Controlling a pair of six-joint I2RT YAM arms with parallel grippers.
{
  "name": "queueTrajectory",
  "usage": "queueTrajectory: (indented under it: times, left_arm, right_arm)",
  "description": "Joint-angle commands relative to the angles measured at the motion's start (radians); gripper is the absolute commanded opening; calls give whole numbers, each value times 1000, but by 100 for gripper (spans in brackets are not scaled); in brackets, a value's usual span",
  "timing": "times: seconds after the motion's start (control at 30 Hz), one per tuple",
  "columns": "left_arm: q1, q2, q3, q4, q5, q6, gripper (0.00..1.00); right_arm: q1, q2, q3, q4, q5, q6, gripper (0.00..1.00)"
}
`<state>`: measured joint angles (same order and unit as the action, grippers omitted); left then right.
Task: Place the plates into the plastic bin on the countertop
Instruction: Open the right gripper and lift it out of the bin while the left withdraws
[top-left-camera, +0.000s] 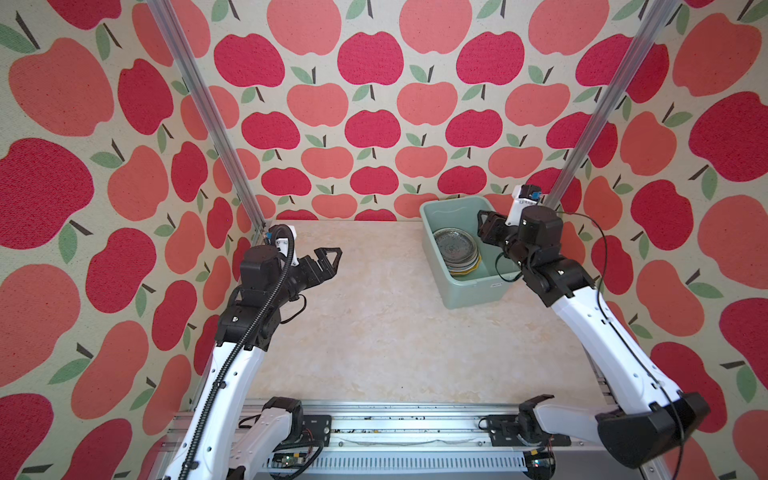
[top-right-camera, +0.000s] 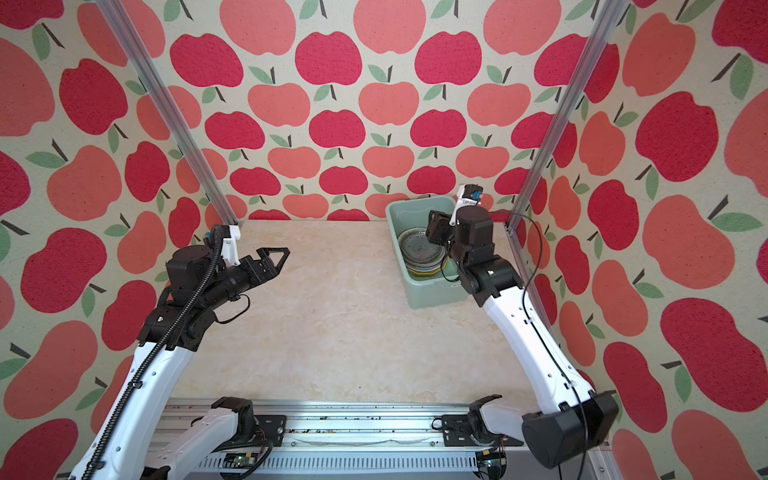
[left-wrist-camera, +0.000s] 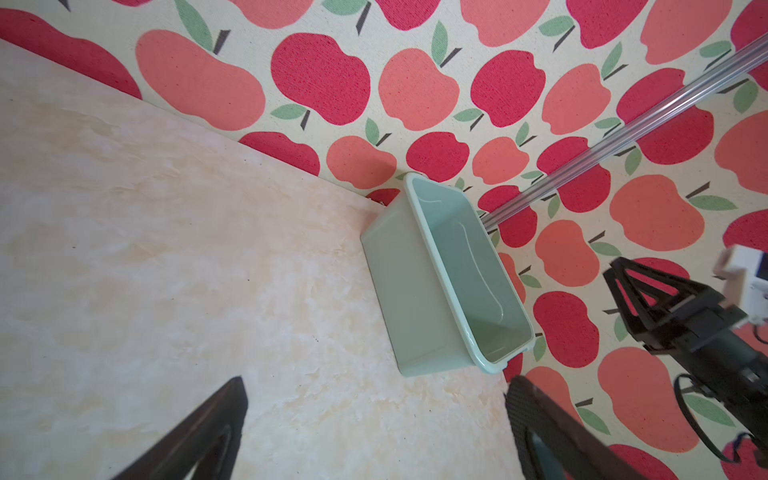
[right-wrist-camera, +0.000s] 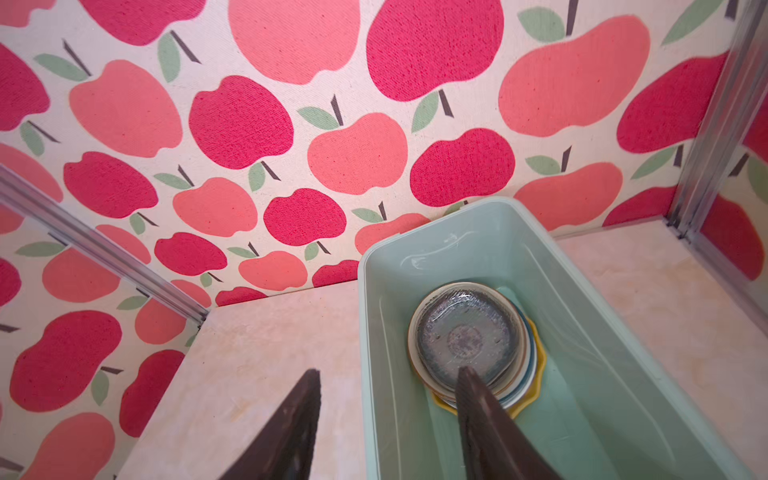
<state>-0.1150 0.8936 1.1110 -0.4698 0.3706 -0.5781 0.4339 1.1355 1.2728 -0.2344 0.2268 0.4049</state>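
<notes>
Several round plates (right-wrist-camera: 467, 336) lie stacked flat, face up, in the plastic bin (right-wrist-camera: 376, 374). The bin is a pale mint-green tub, smooth and slightly glossy, with a rolled rim and rounded corners. The top plate is clear glass with a ribbed pattern. Cream and bluish rims show under it, and a yellow scalloped edge shows at the bottom of the stack. The tabletop (top-left-camera: 374, 324) is flat and cream, with a marbled pattern.

The right jaws hang over the bin, parted roughly halfway, with nothing between them. In the right wrist view one dark finger (right-wrist-camera: 478, 415) crosses the near edge of the stack; I cannot tell whether it touches the glass. The other finger (right-wrist-camera: 291, 424) sits outside the bin's long wall, above the tabletop. The stack lies just below and ahead of these jaws, in the far end of the bin. The bin's long axis runs away from the right jaws toward the apple-printed cloth wall (top-left-camera: 374, 124).

The left jaws are spread wide and empty above the tabletop. The bin stands well apart from them, out ahead of their tips.
</notes>
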Motion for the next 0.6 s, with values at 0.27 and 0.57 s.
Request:
queueTrajectory:
  times: [0.27,0.57]
  left_arm:
    - [139,-241,-350,34,-322,138,99]
    - [179,-226,-699,445,-475,337,99]
  right_arm:
    - [-172,-502,-587,-28,108,-381,54]
    - [-350,-481,-977,295,17,-399,55]
